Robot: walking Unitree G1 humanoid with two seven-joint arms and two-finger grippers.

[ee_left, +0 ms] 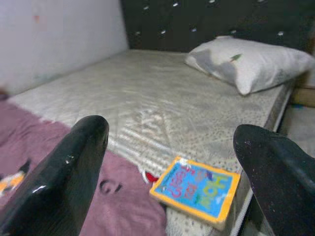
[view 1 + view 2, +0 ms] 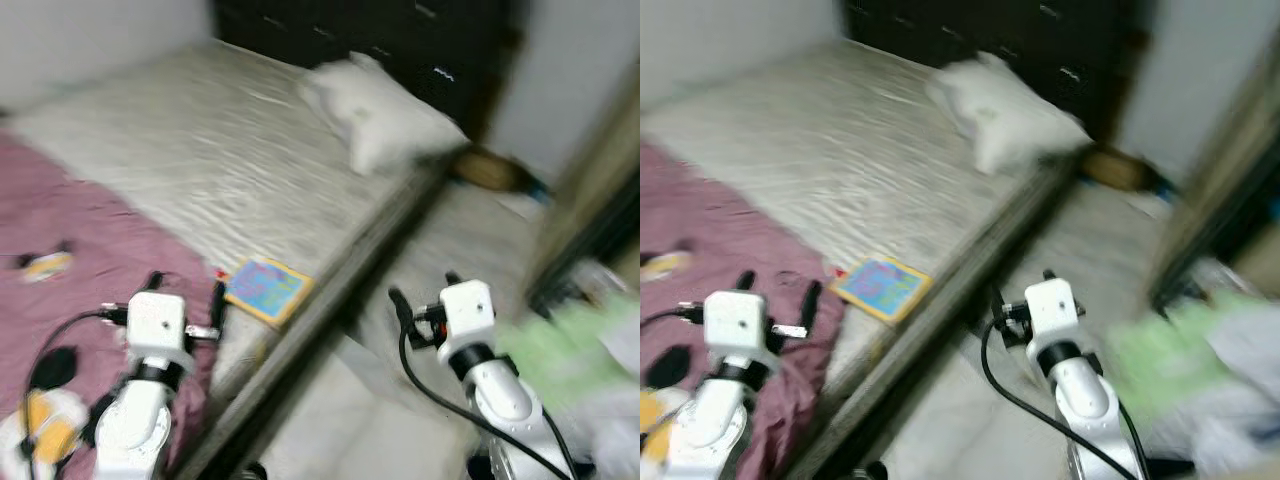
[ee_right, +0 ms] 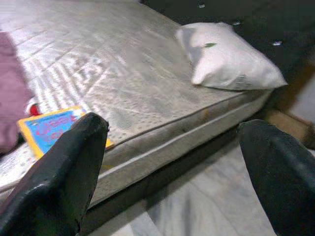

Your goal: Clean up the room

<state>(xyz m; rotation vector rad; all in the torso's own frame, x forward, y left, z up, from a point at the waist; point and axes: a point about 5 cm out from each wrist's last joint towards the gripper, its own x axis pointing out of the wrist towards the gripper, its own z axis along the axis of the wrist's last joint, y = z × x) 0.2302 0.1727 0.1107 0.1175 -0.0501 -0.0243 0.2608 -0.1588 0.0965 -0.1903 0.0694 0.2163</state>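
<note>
You're looking at a bedroom in a home. A bare patterned mattress (image 2: 230, 150) fills most of the view, with a white pillow (image 1: 248, 61) at its head against a dark tufted headboard (image 1: 206, 22). A mauve blanket (image 2: 90, 260) lies rumpled across the near end, and a colourful children's book (image 1: 197, 189) sits at the mattress edge above a pale tiled floor (image 3: 206, 196).

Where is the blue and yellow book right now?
The book lies flat on the mattress near its floor-side edge, just beside the purple blanket and ahead of the left hand; the white pillow sits farther up the bed.
</note>
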